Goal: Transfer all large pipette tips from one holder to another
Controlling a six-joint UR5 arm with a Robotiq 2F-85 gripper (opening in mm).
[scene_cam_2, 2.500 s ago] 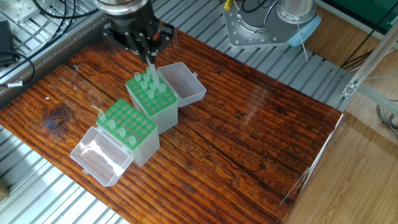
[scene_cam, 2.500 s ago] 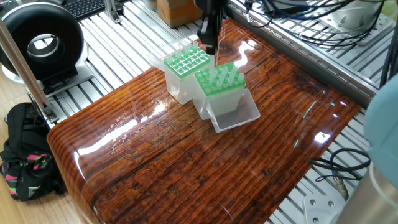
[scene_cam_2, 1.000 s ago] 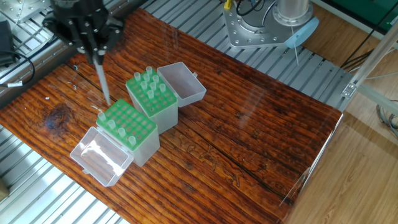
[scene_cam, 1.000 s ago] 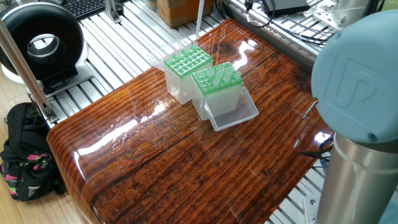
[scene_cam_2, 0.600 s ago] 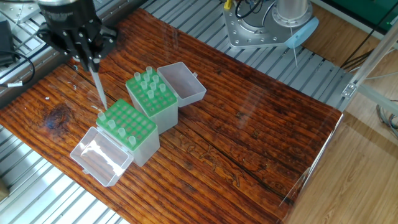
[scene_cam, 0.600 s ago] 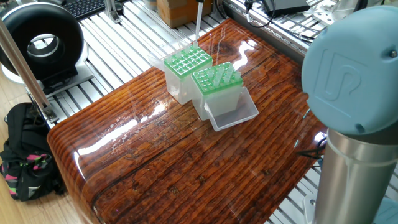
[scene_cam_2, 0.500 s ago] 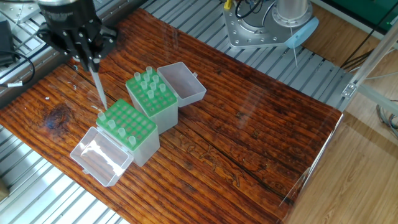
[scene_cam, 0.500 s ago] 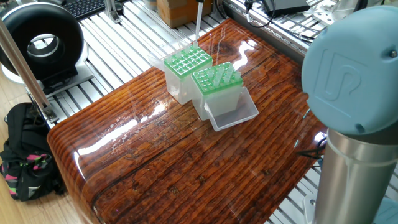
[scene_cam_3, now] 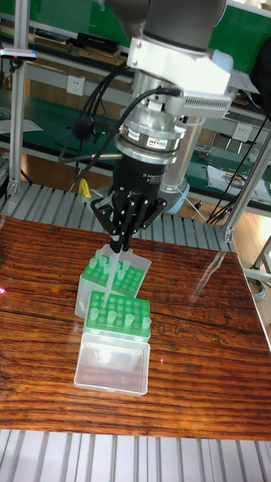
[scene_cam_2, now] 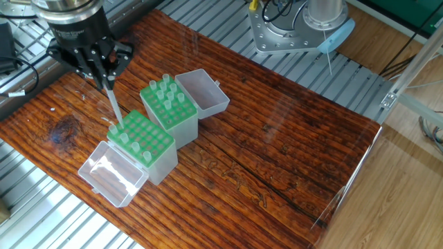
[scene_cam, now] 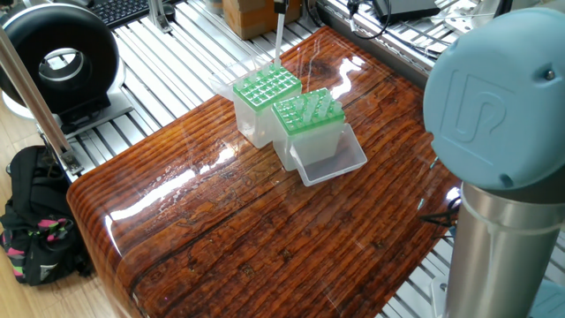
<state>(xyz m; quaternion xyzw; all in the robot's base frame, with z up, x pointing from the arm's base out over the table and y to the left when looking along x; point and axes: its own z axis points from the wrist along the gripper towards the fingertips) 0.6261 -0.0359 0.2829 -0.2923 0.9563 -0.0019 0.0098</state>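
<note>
Two tip holders (scene_cam_2: 147, 142) (scene_cam_2: 170, 107) side by side

Robotics lab — aluminium-profile bench (scene_cam: 168, 53), cables (scene_cam_2: 21, 66), pipette-tip racks (scene_cam_2: 166, 111).

My gripper (scene_cam: 279, 5) is cut by the top edge in one fixed view, only 1 fingertip bit showing. My elbow cap (scene_cam: 494, 97) runs off the right edge. Held tip's (scene_cam_2: 114, 109) point blurs against the green rack (scene_cam_2: 142, 137), contact unclear.

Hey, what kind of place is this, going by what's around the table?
Probably a robotics lab or workshop bench: an industrial arm's end effector holds a pipette tip over green tip racks, with aluminium framing and loose cables around the table.
</note>
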